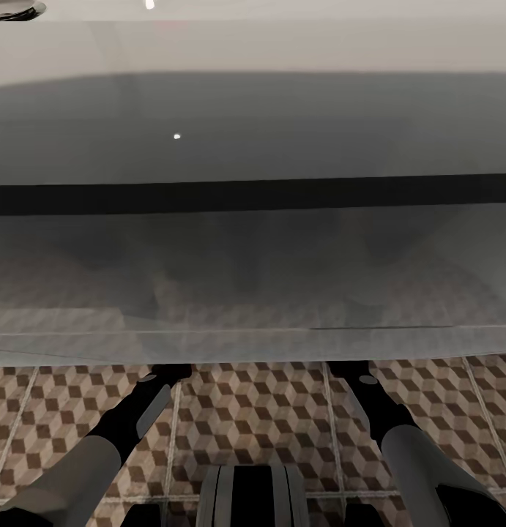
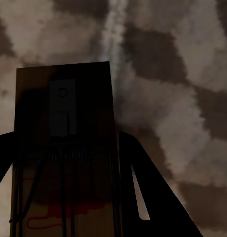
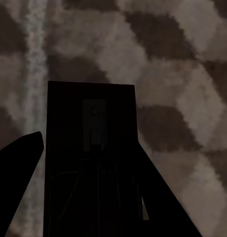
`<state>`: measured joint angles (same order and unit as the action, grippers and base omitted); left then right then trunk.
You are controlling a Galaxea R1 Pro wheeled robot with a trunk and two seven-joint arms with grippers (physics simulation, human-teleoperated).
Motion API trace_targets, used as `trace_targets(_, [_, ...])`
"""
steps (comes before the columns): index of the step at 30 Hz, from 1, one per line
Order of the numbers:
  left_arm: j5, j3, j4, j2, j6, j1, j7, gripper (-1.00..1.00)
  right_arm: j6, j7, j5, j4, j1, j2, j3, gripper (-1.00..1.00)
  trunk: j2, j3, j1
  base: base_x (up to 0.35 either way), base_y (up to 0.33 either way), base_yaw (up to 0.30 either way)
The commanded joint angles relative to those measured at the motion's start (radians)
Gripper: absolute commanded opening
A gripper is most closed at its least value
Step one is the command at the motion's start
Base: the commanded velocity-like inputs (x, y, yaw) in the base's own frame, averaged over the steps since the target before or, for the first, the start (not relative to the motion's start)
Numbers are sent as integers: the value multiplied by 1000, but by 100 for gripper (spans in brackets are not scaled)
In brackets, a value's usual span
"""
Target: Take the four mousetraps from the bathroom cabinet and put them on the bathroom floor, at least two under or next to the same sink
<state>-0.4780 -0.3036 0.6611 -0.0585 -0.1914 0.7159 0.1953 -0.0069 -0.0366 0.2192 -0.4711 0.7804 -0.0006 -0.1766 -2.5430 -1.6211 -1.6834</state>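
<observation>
A: Left pincer (image 2: 69,197)?
B: Clamped on a flat rectangular wooden mousetrap (image 2: 64,128), long axis along the fingers, above the cube-patterned bathroom floor (image 2: 182,74).
A: Right pincer (image 3: 89,197)?
B: Grips a second mousetrap (image 3: 91,138), same orientation.

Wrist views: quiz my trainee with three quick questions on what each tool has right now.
1. True or false: the left tool grips a mousetrap.
2. What lies beyond the right tool and its mousetrap? A) cube-pattern floor B) carpet C) open drawer
3. Fill in: in the head view, both arms reach under the glossy white ____.
Key: 1 true; 2 A; 3 sink.
</observation>
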Motion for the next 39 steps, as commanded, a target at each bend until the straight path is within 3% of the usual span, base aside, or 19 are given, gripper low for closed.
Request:
trace_targets(1, [-7,-8,2,-2,-3,0,9,-100,-1,1,9,0,0,1,-4,-100,0,-1,0,0,0,0])
trace_targets(14, [-5,-8,2,-7,-3,0,14,-100,-1,-3,5,12,1,1,-5,-100,0,-1,0,0,0,0])
trace_targets(23, [-9,-8,3,-7,-3,0,60,-100,-1,-3,6,12,1,1,-5,-100,0,-1,0,0,0,0])
trace_targets(39, [-9,-8,26,-4,1,0,64,-100,-1,-3,6,12,1,1,-4,-100,0,-1,0,-3,0,0])
